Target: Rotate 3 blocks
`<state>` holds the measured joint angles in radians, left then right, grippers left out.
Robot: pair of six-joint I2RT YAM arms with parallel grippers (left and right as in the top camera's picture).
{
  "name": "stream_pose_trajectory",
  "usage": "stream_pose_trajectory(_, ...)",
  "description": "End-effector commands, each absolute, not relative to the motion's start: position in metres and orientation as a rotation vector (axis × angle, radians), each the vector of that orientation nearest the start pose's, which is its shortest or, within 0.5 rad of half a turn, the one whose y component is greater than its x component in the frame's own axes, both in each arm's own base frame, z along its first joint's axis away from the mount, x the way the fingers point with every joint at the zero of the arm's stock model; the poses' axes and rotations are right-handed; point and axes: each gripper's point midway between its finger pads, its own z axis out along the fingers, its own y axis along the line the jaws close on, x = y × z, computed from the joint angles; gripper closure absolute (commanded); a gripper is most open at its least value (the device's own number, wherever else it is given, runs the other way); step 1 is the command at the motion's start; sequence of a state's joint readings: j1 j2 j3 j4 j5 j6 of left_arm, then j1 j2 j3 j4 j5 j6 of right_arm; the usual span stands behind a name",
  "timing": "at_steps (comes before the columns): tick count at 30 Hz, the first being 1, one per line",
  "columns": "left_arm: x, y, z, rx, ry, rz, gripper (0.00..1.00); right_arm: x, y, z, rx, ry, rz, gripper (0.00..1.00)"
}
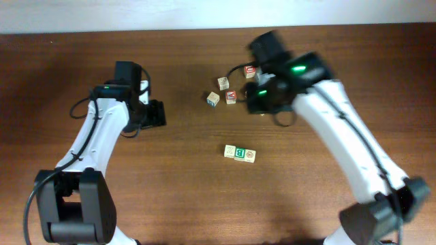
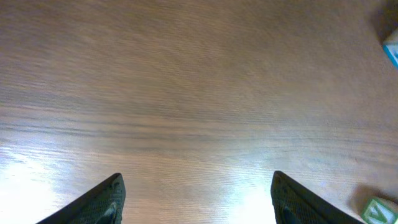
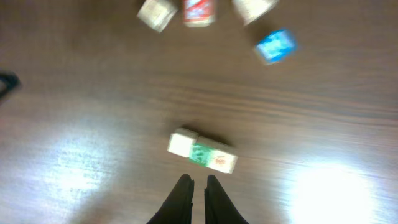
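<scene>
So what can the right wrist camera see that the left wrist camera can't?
Only the right wrist view shows the row of three blocks, green one in the middle, ahead of the right gripper, its fingers almost together. Only the left wrist view shows both fingers of the left gripper, wide apart, nothing between, and a green-lettered block in the corner. Both show the brown table and something blue: a blue cube in the right view, a blue-edged sliver in the left. Whether that is one cube, I cannot tell.
</scene>
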<state>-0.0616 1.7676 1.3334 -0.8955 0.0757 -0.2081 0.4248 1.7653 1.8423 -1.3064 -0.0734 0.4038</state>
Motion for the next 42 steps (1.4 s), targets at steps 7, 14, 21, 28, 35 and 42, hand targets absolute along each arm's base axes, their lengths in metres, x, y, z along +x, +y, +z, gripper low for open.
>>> stream_pose_trajectory(7,0.384,-0.11,0.098,0.096,2.832,-0.302,0.19,0.333,0.232,0.066,-0.278,2.802,0.572,0.96)
stream_pose_trajectory(14,0.386,-0.107,0.097,0.091,2.826,-0.272,0.18,0.331,0.249,0.018,-0.293,2.876,0.597,0.96)
stream_pose_trajectory(21,0.386,-0.106,0.097,0.092,2.826,-0.272,0.14,0.325,0.246,0.015,-0.247,2.914,0.561,0.96)
stream_pose_trajectory(28,0.389,-0.107,0.098,0.093,2.815,-0.274,0.13,0.33,0.235,0.012,-0.126,2.927,0.477,0.96)
stream_pose_trajectory(35,0.413,-0.033,0.109,-0.289,2.747,-0.169,0.12,0.336,0.287,0.039,-0.328,2.787,0.529,0.82)
stream_pose_trajectory(42,0.412,-0.032,0.109,-0.29,2.751,-0.164,0.07,0.331,0.261,0.028,-0.125,2.829,0.256,0.89)
